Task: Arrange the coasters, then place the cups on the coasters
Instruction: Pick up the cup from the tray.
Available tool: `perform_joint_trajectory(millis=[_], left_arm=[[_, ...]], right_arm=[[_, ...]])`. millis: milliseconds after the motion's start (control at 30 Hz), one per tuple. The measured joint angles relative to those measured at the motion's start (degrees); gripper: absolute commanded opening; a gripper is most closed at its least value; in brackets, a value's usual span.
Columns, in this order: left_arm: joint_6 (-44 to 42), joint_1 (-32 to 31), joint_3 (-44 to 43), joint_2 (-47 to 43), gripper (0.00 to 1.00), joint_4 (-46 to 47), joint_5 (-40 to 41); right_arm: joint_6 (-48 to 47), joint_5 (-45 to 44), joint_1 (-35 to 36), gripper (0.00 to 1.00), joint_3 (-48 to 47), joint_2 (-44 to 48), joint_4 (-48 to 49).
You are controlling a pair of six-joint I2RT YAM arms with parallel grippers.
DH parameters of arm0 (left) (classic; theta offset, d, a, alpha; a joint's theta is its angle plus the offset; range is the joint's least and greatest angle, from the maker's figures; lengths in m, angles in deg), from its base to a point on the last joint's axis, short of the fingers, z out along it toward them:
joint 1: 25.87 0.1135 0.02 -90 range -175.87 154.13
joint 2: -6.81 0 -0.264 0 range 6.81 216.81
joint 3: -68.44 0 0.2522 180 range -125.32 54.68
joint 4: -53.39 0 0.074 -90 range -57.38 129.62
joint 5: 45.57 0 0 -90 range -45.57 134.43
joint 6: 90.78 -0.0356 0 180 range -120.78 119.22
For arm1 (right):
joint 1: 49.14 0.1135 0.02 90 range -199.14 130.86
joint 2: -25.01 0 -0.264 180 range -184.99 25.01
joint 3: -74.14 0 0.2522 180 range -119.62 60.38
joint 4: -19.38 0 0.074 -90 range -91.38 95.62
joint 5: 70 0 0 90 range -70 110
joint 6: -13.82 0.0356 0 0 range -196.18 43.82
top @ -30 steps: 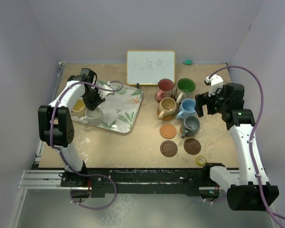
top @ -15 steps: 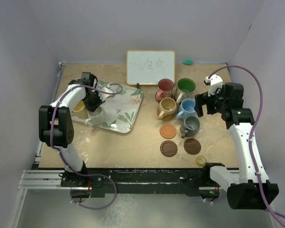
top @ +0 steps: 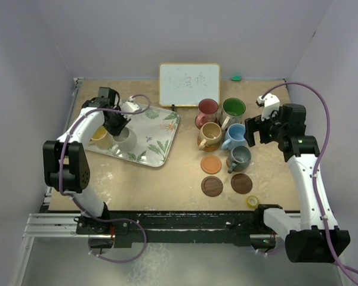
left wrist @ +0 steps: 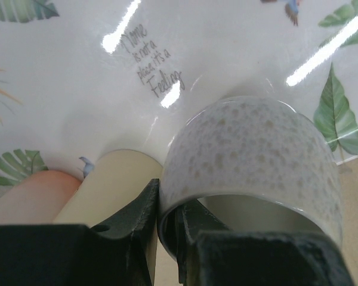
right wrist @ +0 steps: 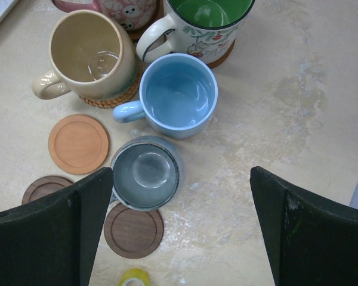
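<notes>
My left gripper (top: 116,123) is shut on the rim of a white speckled cup (top: 125,140) over the leaf-patterned tray (top: 157,142). In the left wrist view one finger (left wrist: 134,217) presses outside the white cup (left wrist: 250,158) and the other sits inside. A yellow cup (top: 98,134) stands beside it. Red (top: 207,109), green (top: 233,108), tan (top: 210,134), blue (top: 235,134) and grey (top: 240,156) cups stand clustered at the right. An orange coaster (top: 211,164) and two dark brown coasters (top: 213,186) (top: 241,183) lie bare. My right gripper (top: 258,132) hangs open above the grey cup (right wrist: 146,173).
A whiteboard (top: 189,84) stands at the back. A small yellow tape roll (top: 252,201) lies near the front right. In the left wrist view a pink cup (left wrist: 24,196) sits left of the yellow cup (left wrist: 107,185). Purple walls close in on three sides.
My left gripper has closed on the white cup's rim and shifted it slightly right and back on the tray. The right arm has not moved.
</notes>
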Motion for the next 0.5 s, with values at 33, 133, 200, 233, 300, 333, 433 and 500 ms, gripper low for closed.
perform_joint_trajectory(millis=[33,133,200,233,300,333,433,500], left_arm=[[0.9,-0.1,0.2,-0.5,0.03,0.4,0.0],[4.5,-0.6,0.2,-1.6,0.03,1.8,0.6],[6.7,-1.4,0.2,-1.5,0.03,2.8,1.8],[7.8,-2.0,0.2,-1.4,0.03,3.3,2.6],[10.2,-3.3,0.2,-1.2,0.03,3.8,4.2],[11.0,-3.9,0.2,-0.9,0.03,4.0,4.9],[13.8,-5.6,-0.2,0.9,0.04,4.2,6.9],[15.2,-6.4,-0.5,2.3,0.05,4.4,8.2]], right_arm=[[0.0,0.0,0.0,0.98,0.0,0.0,0.0],[0.0,0.2,0.0,0.98,0.0,0.0,0.0],[0.0,0.3,0.0,0.98,0.0,0.0,0.0],[0.0,0.3,0.0,0.98,0.0,0.0,0.0],[0.0,0.2,0.0,0.98,0.0,0.0,0.0],[0.0,0.2,0.0,0.98,0.0,0.0,0.0],[0.1,0.2,0.0,0.98,0.0,0.0,0.0],[0.1,0.2,0.0,0.98,0.0,0.0,0.0]])
